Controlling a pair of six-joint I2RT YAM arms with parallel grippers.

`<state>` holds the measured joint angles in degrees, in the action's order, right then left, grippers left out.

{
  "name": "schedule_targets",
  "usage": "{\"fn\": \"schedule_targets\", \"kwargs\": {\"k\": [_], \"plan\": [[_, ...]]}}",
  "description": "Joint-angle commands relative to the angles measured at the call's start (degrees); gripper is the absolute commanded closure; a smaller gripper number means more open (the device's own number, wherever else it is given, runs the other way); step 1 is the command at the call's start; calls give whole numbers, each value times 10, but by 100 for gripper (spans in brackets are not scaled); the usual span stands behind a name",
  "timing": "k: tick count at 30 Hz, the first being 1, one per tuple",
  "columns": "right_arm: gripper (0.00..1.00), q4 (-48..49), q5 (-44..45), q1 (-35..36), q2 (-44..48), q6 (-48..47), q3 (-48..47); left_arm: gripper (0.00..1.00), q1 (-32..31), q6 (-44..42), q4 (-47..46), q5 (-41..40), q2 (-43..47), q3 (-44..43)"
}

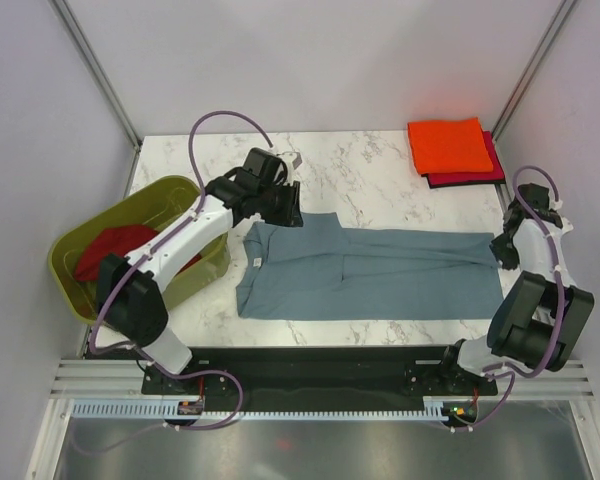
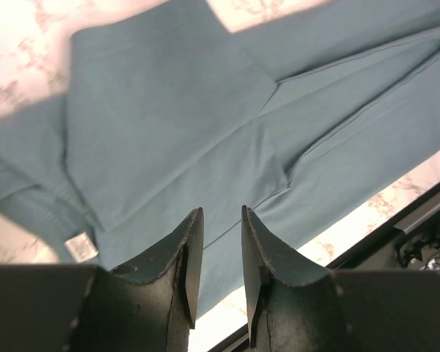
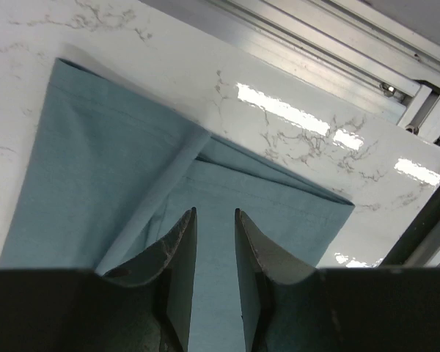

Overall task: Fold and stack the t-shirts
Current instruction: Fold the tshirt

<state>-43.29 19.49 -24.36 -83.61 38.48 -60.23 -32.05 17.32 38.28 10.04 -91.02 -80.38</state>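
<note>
Slate blue-grey t-shirt point(image 1: 365, 270), flat, long axis left-right, collar end left

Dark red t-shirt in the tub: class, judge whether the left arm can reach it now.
Probably yes: the tub is open-topped beside that arm, the t-shirt lies uncovered, and the left hand is open, empty.

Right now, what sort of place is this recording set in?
Likely a robot test booth: a marble-look table walled by plain white panels, metal rails along its near edge, and a blue-grey shirt spread out.
</note>
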Motion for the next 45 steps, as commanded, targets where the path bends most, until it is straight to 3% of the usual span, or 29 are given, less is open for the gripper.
{"fn": "schedule_targets", "kwargs": {"k": [1, 9, 23, 28, 29, 30, 31, 42, 45], "plan": [[65, -42, 10, -6, 29, 24, 26, 66, -6, 23, -38, 60, -42, -20], [64, -9, 39, -13, 35, 45, 99, 67, -25, 42, -66, 60, -136, -24], [67, 76, 90, -25, 6, 20, 172, 68, -25, 31, -67, -41, -255, -36], [81, 102, 91, -32, 25, 12, 195, 69, -25, 29, -68, -63, -265, -36], [85, 100, 93, -33, 28, 12, 195, 69, -25, 30, -68, -66, -265, -36], [98, 99, 96, -35, 31, 14, 196, 69, -25, 29, -67, -68, -266, -35], [100, 96, 101, -40, 37, 20, 197, 69, -25, 30, -66, -74, -266, -35], [100, 70, 145, -67, 149, 85, 226, 69, -14, 39, -62, -89, -282, -36], [100, 69, 120, -68, 154, 86, 225, 69, -13, 39, -62, -80, -282, -38]]}}
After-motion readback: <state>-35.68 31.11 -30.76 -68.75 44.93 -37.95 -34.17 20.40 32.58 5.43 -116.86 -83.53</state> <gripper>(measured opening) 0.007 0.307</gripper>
